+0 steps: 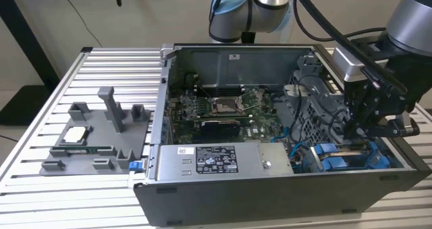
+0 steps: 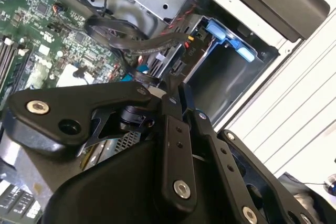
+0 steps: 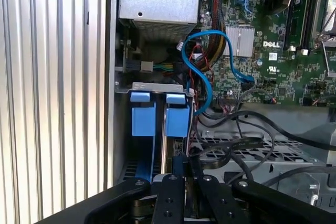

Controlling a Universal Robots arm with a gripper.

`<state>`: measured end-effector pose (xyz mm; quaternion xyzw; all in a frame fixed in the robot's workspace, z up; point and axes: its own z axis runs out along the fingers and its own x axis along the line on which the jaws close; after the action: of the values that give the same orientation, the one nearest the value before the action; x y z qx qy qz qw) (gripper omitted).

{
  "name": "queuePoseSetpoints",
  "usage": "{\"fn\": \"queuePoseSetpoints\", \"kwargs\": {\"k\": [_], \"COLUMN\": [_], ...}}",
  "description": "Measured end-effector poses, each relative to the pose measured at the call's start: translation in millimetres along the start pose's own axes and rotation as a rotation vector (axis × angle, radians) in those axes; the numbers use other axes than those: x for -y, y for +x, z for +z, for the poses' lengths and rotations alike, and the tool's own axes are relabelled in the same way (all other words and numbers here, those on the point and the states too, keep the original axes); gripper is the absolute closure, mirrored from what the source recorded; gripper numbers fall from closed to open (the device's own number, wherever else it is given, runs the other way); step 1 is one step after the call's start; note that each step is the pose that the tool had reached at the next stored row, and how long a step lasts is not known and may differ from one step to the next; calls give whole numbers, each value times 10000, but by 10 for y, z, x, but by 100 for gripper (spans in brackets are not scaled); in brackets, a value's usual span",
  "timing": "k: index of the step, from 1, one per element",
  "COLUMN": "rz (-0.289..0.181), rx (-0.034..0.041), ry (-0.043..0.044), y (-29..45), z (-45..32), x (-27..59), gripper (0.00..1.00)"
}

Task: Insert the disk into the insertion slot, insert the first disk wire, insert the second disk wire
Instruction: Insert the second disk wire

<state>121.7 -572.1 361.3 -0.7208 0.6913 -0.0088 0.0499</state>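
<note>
Jaws [image 3: 184, 174] nearly closed, apparently pinching thin connector; contents hard to confirm. Disk [image 3: 176, 116] seated edge-on in insertion slot [image 1: 351, 158], case's 4 o'clock corner. Keep plug square, press straight, gently.

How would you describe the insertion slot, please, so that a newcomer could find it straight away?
Start at the open grey metal computer case on the slatted table. The insertion slot is the grey metal drive bay in the case's near corner at the exterior view's right, beside the silver power-supply box. Its bright blue plastic fittings set it apart.
</note>
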Motion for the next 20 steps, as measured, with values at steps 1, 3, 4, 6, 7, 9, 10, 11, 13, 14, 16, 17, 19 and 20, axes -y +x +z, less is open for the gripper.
{"fn": "queuePoseSetpoints", "kwargs": {"k": [1, 3, 4, 6, 7, 9, 10, 11, 13, 14, 16, 17, 19, 20], "rz": [-2, -3, -2, -1, -2, -2, -2, -2, -2, -2, -3, -4, -6, -10], "rx": [-2, -3, -4, -2, -2, -2, -1, -2, -1, -2, -1, -1, -6, -7], "ry": [22, 32, 33, 33, 33, 33, 33, 33, 34, 37, 49, 65, 133, 189], "y": [0, 1, 1, 1, 1, 1, 1, 1, 1, 1, 1, 1, 3, 3], "z": [9, 16, 16, 18, 19, 19, 19, 20, 21, 22, 26, 30, 41, 50], "x": [0, -1, -2, -2, -2, -2, -2, -2, -2, -2, -2, -3, -5, -5], "gripper": [84, 84, 84, 84, 84, 84, 84, 84, 84, 84, 84, 84, 84, 84]}}
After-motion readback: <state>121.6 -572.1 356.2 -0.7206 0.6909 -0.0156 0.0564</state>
